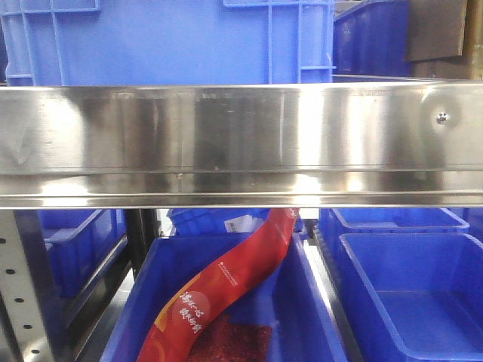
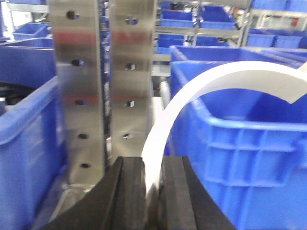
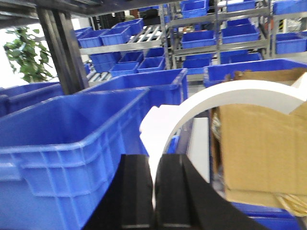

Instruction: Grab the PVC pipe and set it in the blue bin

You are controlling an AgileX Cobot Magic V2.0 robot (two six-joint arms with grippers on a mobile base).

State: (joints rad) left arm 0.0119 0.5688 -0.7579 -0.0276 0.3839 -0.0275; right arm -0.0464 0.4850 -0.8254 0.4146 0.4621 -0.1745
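In the left wrist view a white, curved part of my left gripper [image 2: 153,165], whose black jaws are shut, arcs up and to the right. A large blue bin [image 2: 240,139] stands just right of it. The right wrist view shows a similar white curved part of my right gripper [image 3: 153,163], which is closed to a thin slit with white showing in it. The same blue bin [image 3: 72,143] sits to its left. Neither gripper shows in the front view.
A perforated steel upright [image 2: 100,86] stands close ahead of the left gripper. A cardboard box [image 3: 264,143] is right of the right gripper. In front, a steel shelf rail [image 1: 241,143] spans the view above blue bins [image 1: 407,302]; one holds a red banner [image 1: 226,286].
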